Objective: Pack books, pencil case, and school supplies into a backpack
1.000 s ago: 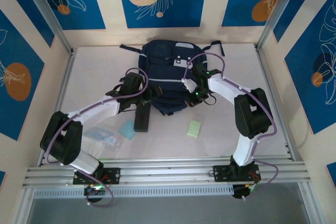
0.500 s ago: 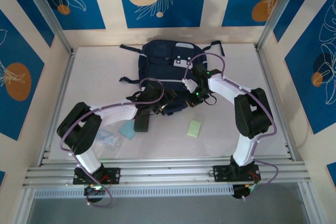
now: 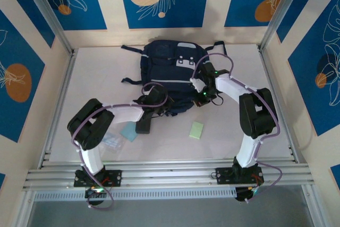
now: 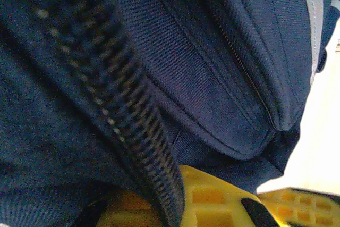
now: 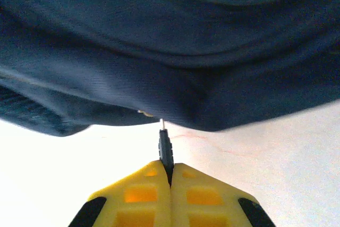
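We take the step in hand to be unzipping the large navy blue fabric backpack [image 3: 167,65], which lies at the far middle of the white tabletop [image 3: 95,78]. The right gripper [image 5: 166,164] has its jaws together on the small dark zipper pull [image 5: 165,144], held only at the very tips, at the right of the backpack's near edge. The left gripper [image 3: 162,108] sits at the near left of that edge with its jaws closed; the left wrist view suggests they pinch backpack fabric beside the zipper teeth [image 4: 122,115], though the contact itself is hidden. To do this well we should use the left grip as an anchor that holds the fabric taut, and draw the pull along the line of the teeth rather than upward, so the thin tab does not slip free and the backpack does not drag. The mouth must open wide enough for the slim black rectangular pencil case [image 3: 142,123], the light blue square pad [image 3: 128,131] and the small pale green pad [image 3: 196,129], which lie on the tabletop just near of the backpack.
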Robot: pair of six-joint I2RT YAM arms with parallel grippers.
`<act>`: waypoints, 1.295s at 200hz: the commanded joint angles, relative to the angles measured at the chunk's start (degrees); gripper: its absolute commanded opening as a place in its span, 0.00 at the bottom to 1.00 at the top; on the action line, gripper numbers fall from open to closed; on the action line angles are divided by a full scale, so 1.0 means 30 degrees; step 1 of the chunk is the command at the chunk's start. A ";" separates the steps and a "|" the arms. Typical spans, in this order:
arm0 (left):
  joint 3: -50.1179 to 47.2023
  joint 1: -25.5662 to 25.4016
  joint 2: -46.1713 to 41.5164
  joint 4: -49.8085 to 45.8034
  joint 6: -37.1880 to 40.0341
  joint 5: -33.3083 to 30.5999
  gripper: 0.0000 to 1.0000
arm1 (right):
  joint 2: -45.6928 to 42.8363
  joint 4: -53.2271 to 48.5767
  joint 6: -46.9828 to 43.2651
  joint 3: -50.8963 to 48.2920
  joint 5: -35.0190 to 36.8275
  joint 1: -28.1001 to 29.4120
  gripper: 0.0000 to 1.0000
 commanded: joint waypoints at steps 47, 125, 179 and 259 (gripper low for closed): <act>-0.2296 0.0035 -0.3010 -0.0406 0.0393 0.1142 0.00 | 0.0982 0.0610 -0.1690 0.2066 0.1336 -0.2843 0.00; -0.2887 -0.0029 -0.4430 -0.0907 0.0758 0.1816 0.00 | 0.4610 0.1724 -0.0331 0.6777 0.3655 -0.4656 0.00; -0.3072 -0.0179 -0.4982 -0.1259 0.0853 0.1984 0.00 | 0.6834 0.1748 0.1252 1.0137 0.4857 -0.5044 0.00; -0.2756 -0.0222 -0.3572 -0.0008 0.1862 0.2556 0.00 | 0.2346 0.0982 0.0935 0.5895 0.3856 -0.3552 0.30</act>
